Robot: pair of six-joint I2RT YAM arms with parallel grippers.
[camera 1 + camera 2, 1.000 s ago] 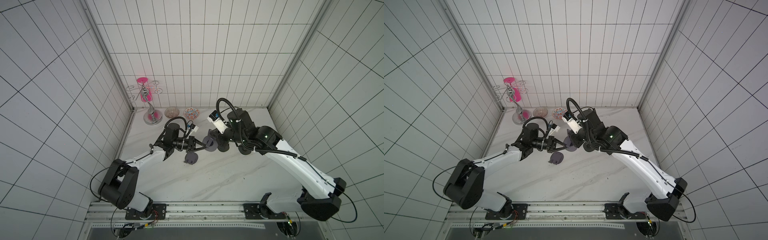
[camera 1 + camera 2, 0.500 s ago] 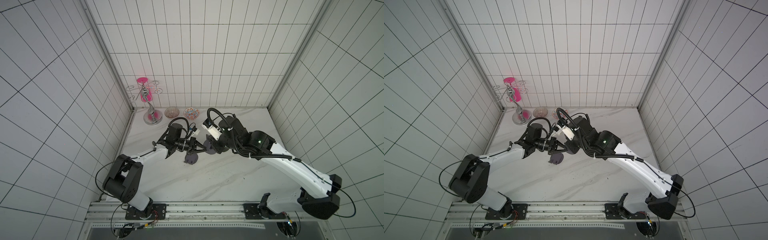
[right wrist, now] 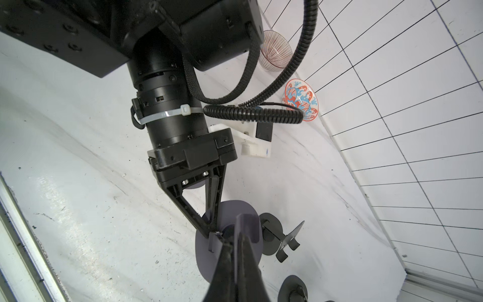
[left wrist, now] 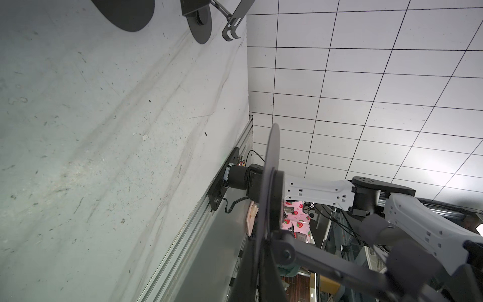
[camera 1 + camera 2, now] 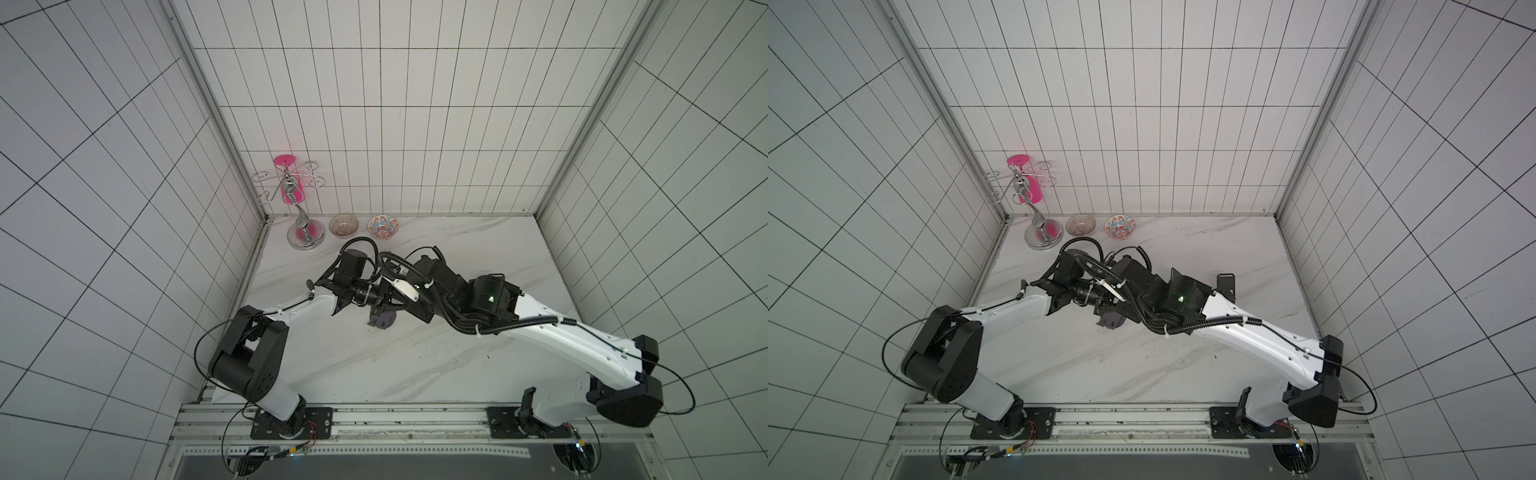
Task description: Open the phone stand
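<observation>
phone stand (image 5: 381,328): hanging above the marble table (image 5: 415,365), left gripper (image 3: 213,231) pinching its round base, right gripper (image 3: 235,243) pinching its plate; seemingly partway unfolded, hinge needing further spreading.

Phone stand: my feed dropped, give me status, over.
Both claws shut: left claw and right claw pinch the phone stand above the table. Partly unfolded. Black stand on table, well apart.

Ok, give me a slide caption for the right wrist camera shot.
Left gripper and right gripper both pinch the purple phone stand; two patterned bowls sit by the tiled wall.
</observation>
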